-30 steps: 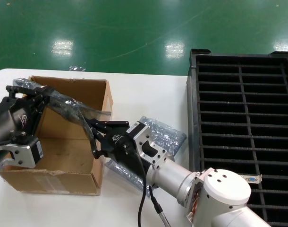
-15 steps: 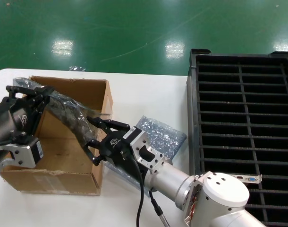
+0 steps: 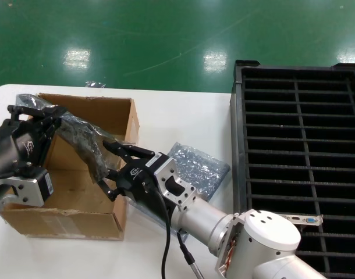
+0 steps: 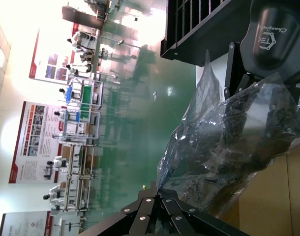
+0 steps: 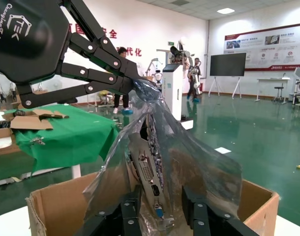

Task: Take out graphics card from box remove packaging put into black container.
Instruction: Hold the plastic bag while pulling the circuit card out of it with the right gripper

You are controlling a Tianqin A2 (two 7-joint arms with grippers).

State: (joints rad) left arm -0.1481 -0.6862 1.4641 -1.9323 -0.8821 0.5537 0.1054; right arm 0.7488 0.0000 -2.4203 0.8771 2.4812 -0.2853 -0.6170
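The graphics card [image 5: 149, 169] is inside the crinkly packaging [image 3: 84, 142], held tilted above the open brown box [image 3: 61, 224]. Its silver bracket with a blue port shows through the plastic. My left gripper [image 3: 56, 114] is shut on the bag's upper end; the left wrist view shows it [image 4: 160, 191] pinching the plastic [image 4: 228, 142]. My right gripper [image 3: 105, 164] is open, with its fingers [image 5: 130, 214] on either side of the bag's lower end, over the box. The black container [image 3: 238, 116] stands at the right.
A second grey-silver bag [image 3: 201, 165] lies flat on the white table between the box and the crate. Another card's bracket with a blue port [image 3: 308, 220] sits in a crate slot near the right arm. Green floor lies beyond the table.
My right gripper has opened and slid left, so its fingers now straddle the bag's lower end over the box. The left gripper has held still.
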